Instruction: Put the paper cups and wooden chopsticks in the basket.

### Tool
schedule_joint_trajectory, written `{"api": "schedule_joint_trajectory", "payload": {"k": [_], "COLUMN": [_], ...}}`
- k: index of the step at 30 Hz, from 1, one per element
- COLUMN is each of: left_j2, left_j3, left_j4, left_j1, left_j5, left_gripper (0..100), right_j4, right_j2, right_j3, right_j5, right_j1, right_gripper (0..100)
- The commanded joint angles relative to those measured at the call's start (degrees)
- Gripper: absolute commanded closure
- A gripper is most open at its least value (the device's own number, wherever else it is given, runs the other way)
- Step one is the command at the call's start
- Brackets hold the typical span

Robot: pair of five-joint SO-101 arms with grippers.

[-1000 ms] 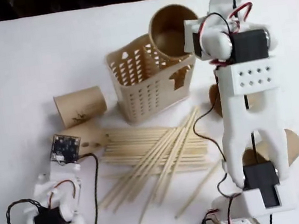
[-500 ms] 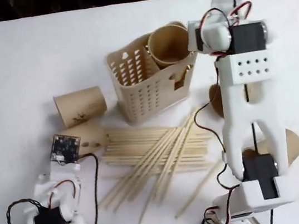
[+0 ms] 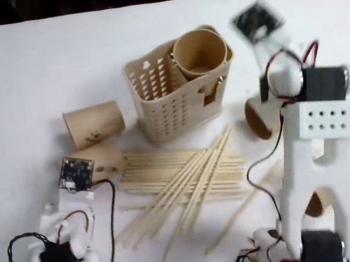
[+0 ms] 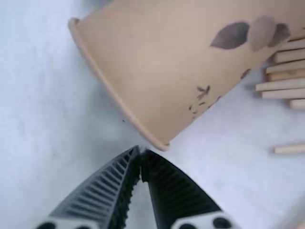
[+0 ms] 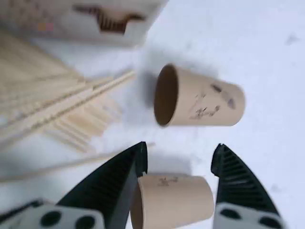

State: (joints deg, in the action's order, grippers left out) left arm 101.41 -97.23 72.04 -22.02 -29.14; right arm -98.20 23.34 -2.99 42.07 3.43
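Note:
The perforated white basket (image 3: 169,100) stands upright with one paper cup (image 3: 200,52) in it. A pile of wooden chopsticks (image 3: 185,174) lies in front of it. Two cups lie on their sides to the left (image 3: 93,124) (image 3: 105,157). My left gripper (image 4: 141,156) is shut and empty, its tips just short of the rim of the nearer cup (image 4: 181,62). My right gripper (image 5: 180,151) is open above the table. One cup (image 5: 174,200) lies between its fingers, and another cup (image 5: 200,100) lies beyond it near the basket (image 5: 86,19).
The right arm (image 3: 313,127) stands over the right side of the table and hides part of a cup (image 3: 314,204) beneath it. The left arm (image 3: 66,259) sits at the near left corner. Bare white table lies behind and left of the basket.
The right arm lowered the cup into the basket, let go of it and pulled back toward the near right. The left arm has not moved.

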Motion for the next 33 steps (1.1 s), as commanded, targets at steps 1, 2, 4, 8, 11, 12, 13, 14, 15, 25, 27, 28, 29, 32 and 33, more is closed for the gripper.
{"api": "schedule_joint_trajectory", "payload": {"k": [1, 2, 4, 8, 11, 12, 13, 14, 15, 25, 27, 28, 29, 32, 33], "left_j2": [0.4, 0.4, 0.4, 0.4, 0.4, 0.4, 0.4, 0.4, 0.4, 0.4, 0.4, 0.4, 0.4, 0.4, 0.4], "left_j3": [0.09, 0.09, 0.09, 0.09, 0.09, 0.09, 0.09, 0.09, 0.09, 0.09, 0.09, 0.09, 0.09, 0.09, 0.09], "left_j4": [0.26, 0.26, 0.26, 0.26, 0.26, 0.26, 0.26, 0.26, 0.26, 0.26, 0.26, 0.26, 0.26, 0.26, 0.26], "left_j1": [-0.4, -0.4, -0.4, -0.4, -0.4, -0.4, -0.4, -0.4, -0.4, -0.4, -0.4, -0.4, -0.4, -0.4, -0.4], "left_j5": [-0.26, -0.26, -0.26, -0.26, -0.26, -0.26, -0.26, -0.26, -0.26, -0.26, -0.26, -0.26, -0.26, -0.26, -0.26], "left_gripper": [97, 97, 97, 97, 97, 97, 97, 97, 97, 97, 97, 97, 97, 97, 97], "right_j4": [-0.4, -0.31, 0.31, 5.93, 9.54, 10.15, 10.59, 10.95, 11.3, 28.62, 30.64, 32.04, 33.8, 39.87, 41.89], "right_j2": [9.36, 11.82, 16.66, 24.22, 28.26, 29.32, 30.2, 30.9, 31.6, 32.22, 32.22, 32.22, 32.22, 32.22, 32.22], "right_j3": [-14.68, -18.46, -24.88, -34.2, -41.23, -42.99, -44.31, -45.45, -46.77, -62.51, -63.82, -64.53, -65.58, -69.54, -70.59], "right_j5": [13.36, 15.65, 19.78, 27.78, 33.32, 34.11, 34.55, 34.55, 34.55, 34.55, 34.55, 34.55, 34.29, 34.11, 34.11], "right_j1": [1.1, 1.63, 3.74, 12.62, 17.71, 18.86, 19.65, 20.18, 20.35, 25.98, 26.86, 27.03, 27.12, 27.12, 27.12], "right_gripper": [76.9, 76.9, 76.9, 74.2, 66.0, 63.2, 60.4, 58.7, 58.0, 58.6, 62.5, 65.5, 68.6, 78.6, 82.0]}}
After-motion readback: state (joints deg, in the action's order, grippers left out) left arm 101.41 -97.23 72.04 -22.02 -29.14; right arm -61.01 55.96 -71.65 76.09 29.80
